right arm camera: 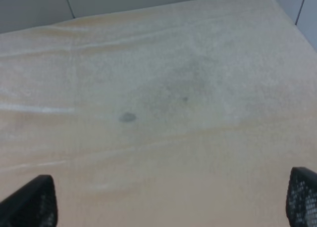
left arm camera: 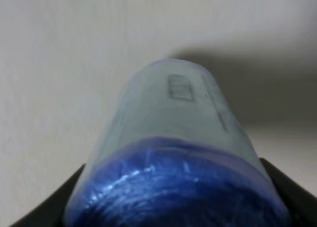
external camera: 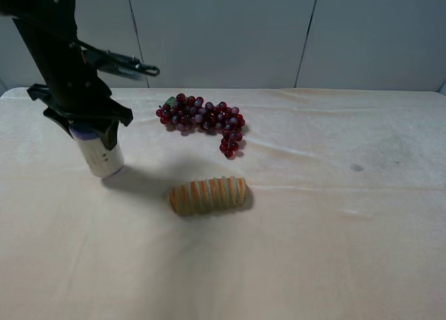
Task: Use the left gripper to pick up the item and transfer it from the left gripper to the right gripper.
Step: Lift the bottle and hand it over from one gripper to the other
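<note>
while upright, item [external camera: 100, 155] between left fingers [left arm camera: 44, 214]

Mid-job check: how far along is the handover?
Done: the left gripper is shut on the wrapped cylinder, holding it upright. In hand: the lift; clearance from the cloth is unclear. Left: the handover; the right gripper is open, holding nothing, out of the high view.

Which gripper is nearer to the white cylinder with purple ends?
Left. The left gripper clamps the top end of the cylinder; the right gripper hangs open over the cloth, outside the high view.
</note>
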`<state>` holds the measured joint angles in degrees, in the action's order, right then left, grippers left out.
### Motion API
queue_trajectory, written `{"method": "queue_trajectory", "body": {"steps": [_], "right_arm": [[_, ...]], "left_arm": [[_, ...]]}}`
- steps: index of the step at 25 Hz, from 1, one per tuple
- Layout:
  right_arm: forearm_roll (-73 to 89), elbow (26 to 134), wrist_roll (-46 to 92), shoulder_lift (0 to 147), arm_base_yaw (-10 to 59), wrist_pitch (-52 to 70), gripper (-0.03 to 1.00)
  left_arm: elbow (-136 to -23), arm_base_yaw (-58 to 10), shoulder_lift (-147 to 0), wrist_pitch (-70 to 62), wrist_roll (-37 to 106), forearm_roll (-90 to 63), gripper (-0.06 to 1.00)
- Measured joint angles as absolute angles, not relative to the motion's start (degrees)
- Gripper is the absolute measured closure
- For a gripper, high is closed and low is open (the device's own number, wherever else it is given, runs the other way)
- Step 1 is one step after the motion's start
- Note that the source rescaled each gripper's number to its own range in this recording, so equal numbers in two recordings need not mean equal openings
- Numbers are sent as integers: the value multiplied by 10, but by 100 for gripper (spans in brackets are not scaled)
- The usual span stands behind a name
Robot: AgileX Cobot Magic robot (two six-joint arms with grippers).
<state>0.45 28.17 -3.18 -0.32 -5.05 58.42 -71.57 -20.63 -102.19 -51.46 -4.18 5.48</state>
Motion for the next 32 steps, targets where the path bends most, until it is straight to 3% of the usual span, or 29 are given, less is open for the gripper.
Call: {"method": "queue_trajectory", "body": {"steps": [12, 27, 32], "right_arm": [[5, 282, -32, -3, -50, 583, -3], [8, 282, -32, -3, -50, 583, -3], [35, 318, -15, 87, -50, 584, -3]], "left_arm": [[-768, -206, -945, -545, 5, -131, 94], [-768, -275, -1051, -477, 212, -502, 94], [-768, -277, -1066, -483, 272, -593, 94]]}}
